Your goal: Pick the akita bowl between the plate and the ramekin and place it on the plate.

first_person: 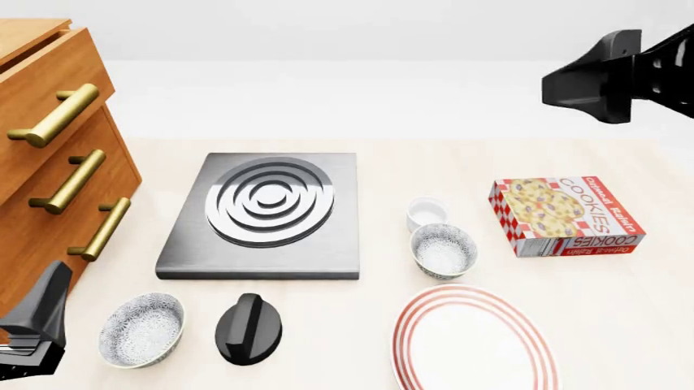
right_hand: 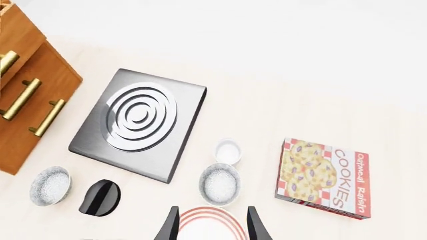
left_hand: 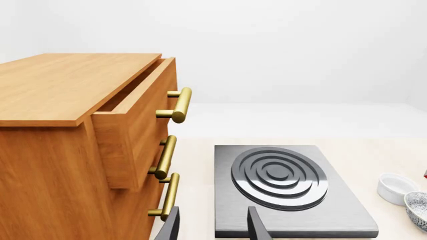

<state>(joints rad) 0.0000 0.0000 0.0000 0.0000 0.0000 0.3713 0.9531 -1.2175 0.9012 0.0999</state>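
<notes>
Akita bowl (first_person: 444,250) sat between plate (first_person: 474,339) nearer and ramekin (first_person: 428,214) beyond, nothing covering it. Cookie box (first_person: 564,216) lay to its right, burner (first_person: 265,213) to its left. Right gripper (right_hand: 212,226) hung spread and empty; left gripper (left_hand: 212,226) likewise.

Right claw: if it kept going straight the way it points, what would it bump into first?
Probably the plate. In the right wrist view the open right claw frames the plate's rim between its fingers, with the speckled bowl just beyond. Depth is hard to judge.

Wooden drawer chest (first_person: 44,154) with brass handles (first_person: 54,116), brushed-metal hob (first_person: 266,215), speckled glazed akita bowl (first_person: 444,250)
</notes>
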